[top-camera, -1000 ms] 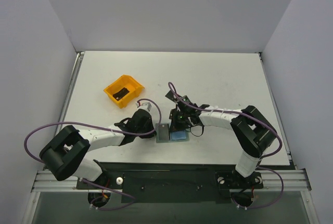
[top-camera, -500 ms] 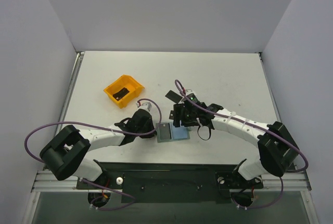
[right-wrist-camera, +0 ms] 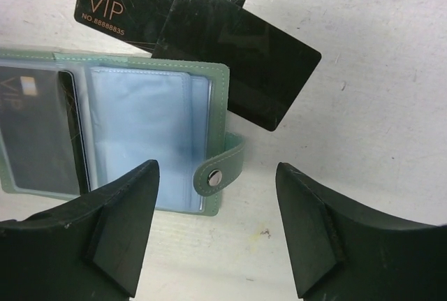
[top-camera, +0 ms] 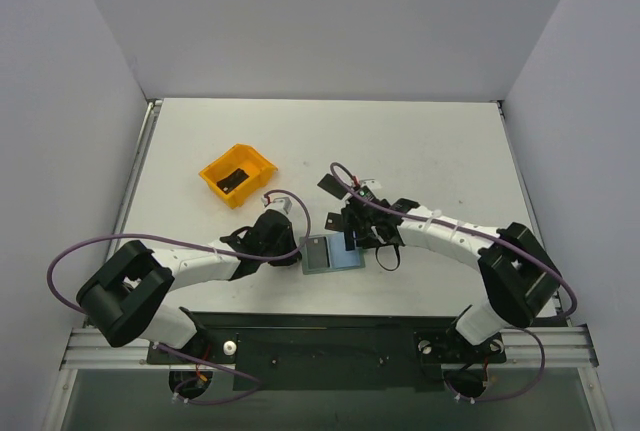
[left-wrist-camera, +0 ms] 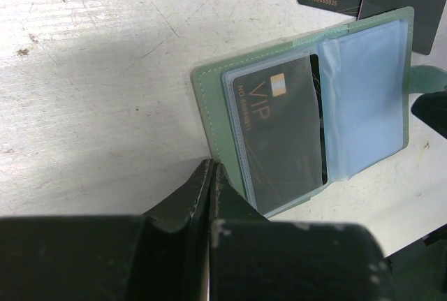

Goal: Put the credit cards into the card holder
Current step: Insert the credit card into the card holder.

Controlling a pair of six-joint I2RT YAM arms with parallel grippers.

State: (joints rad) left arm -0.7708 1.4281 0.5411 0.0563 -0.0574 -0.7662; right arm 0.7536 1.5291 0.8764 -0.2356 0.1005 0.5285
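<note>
The card holder (left-wrist-camera: 213, 98) lies open on the table, green with light-blue sleeves. One black VIP credit card (left-wrist-camera: 279, 133) sits in its left sleeve; the right sleeve (right-wrist-camera: 140, 126) shows no card. Two more credit cards lie just beyond it, a VIP one (right-wrist-camera: 115, 1) partly under a plain black one (right-wrist-camera: 237, 63). My left gripper (left-wrist-camera: 209, 170) is shut, its tips at the holder's near left edge with nothing seen between them. My right gripper (right-wrist-camera: 215, 175) hangs open over the snap tab (right-wrist-camera: 222, 172), holding nothing.
An orange bin (top-camera: 238, 173) with a black card (top-camera: 232, 181) in it stands at the back left. Another loose card (top-camera: 328, 185) lies behind the right gripper (top-camera: 353, 234). The holder (top-camera: 330, 251) is near the table's front edge.
My right gripper has gone from shut to open and drawn back from the holder's left side toward its right edge. The left gripper has stayed put.
</note>
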